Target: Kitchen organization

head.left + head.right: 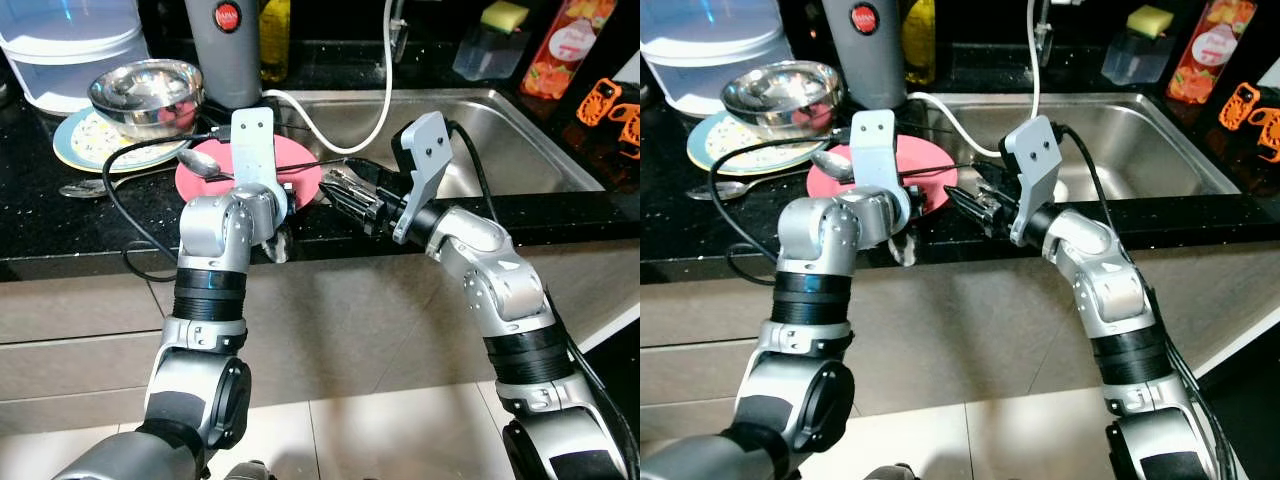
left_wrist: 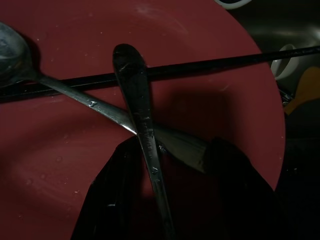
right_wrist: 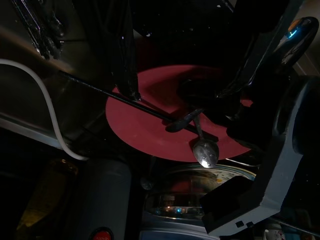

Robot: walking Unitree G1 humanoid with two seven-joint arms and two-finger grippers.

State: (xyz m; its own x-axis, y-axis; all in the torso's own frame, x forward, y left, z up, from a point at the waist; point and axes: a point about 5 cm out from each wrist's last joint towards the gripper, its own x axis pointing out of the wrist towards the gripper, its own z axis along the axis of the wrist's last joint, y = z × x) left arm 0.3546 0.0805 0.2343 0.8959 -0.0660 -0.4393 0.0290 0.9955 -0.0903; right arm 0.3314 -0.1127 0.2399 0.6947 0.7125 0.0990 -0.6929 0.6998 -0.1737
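A: We are seeing the red plate (image 1: 300, 170) lying on the black surface (image 1: 60, 225) at the sink's (image 1: 520, 140) left rim, with 1 spoon (image 1: 200, 163) resting on it and a thin black rod (image 2: 200, 65) crossing it.

B: And our left gripper (image 2: 165, 200)?

A: Its fingers (image 2: 115, 200) are open around a second utensil's handle (image 2: 140, 110) over the plate, crossing the spoon's handle.

B: Our right gripper (image 1: 350, 195) is hovering at the plate's sink-side edge; its fingers are standing open.

A: Behind the plate, a steel bowl (image 1: 148, 92) is sitting on a patterned plate (image 1: 75, 140), beside a grey flask (image 1: 225, 50).
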